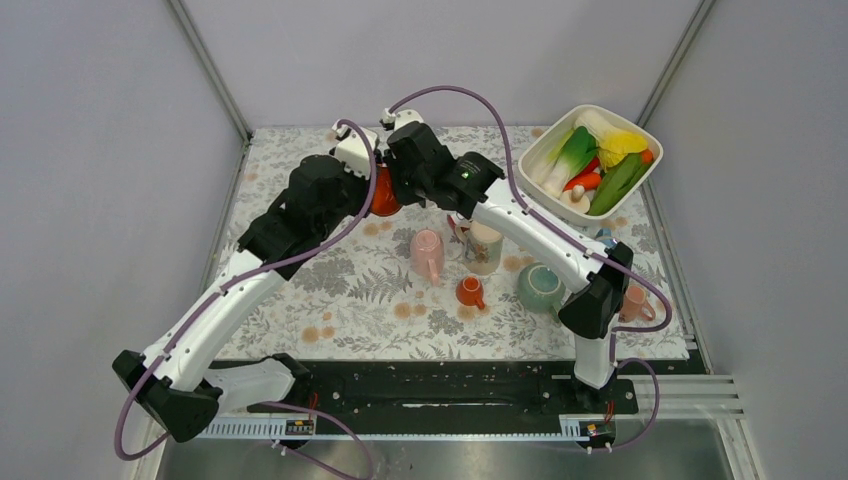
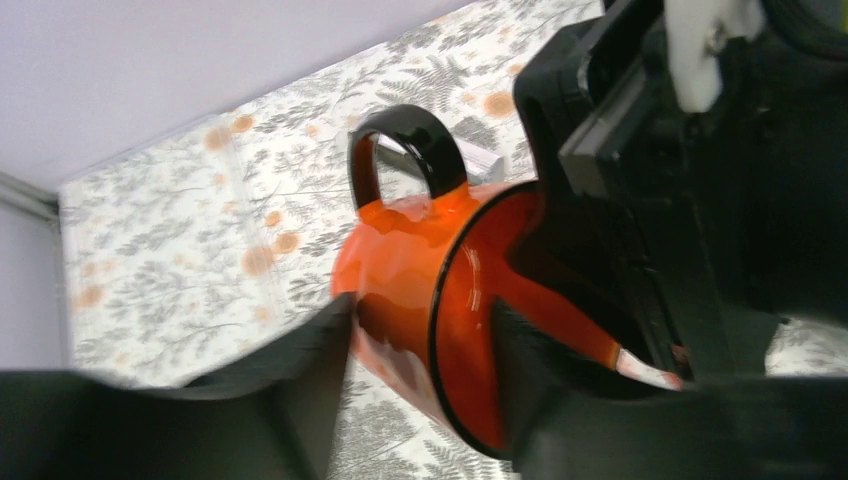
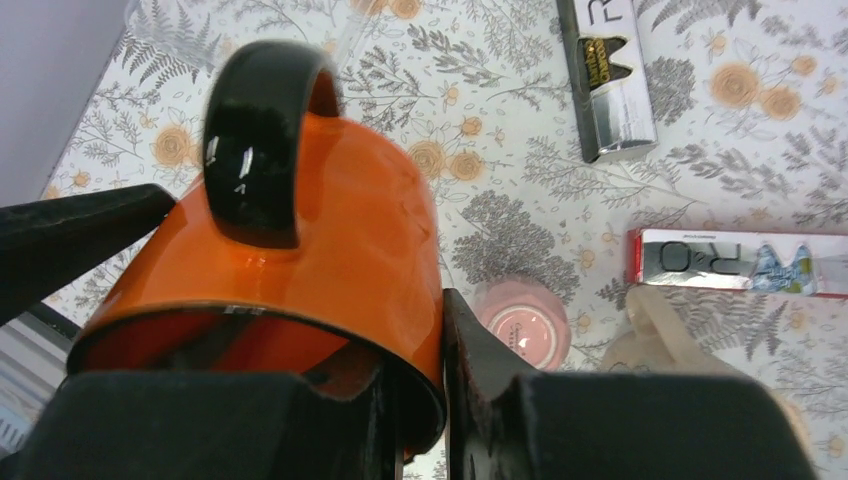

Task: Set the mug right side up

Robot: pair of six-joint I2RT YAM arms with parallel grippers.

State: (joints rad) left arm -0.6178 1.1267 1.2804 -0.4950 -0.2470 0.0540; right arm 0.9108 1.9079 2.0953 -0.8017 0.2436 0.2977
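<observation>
An orange mug [image 1: 384, 198] with a black handle and rim is held off the table at the back centre, between both grippers. In the right wrist view the mug [image 3: 330, 230] has its mouth towards the camera and its handle on top. My right gripper [image 3: 425, 340] is shut on the rim wall, one finger inside and one outside. In the left wrist view the mug [image 2: 400, 260] lies on its side with the handle up. My left gripper [image 2: 420, 315] is open around its lower wall, the left finger [image 2: 300, 370] touching the outside and the other across the mouth.
On the floral cloth stand an upside-down pink mug [image 1: 427, 252], a cream mug [image 1: 484, 247], a small orange mug [image 1: 470, 291], a green mug [image 1: 540, 287] and a pink mug [image 1: 633, 301]. A white bowl [image 1: 560, 125] of toy vegetables sits back right. Two small boxes [image 3: 606, 80] [image 3: 730, 262] lie nearby.
</observation>
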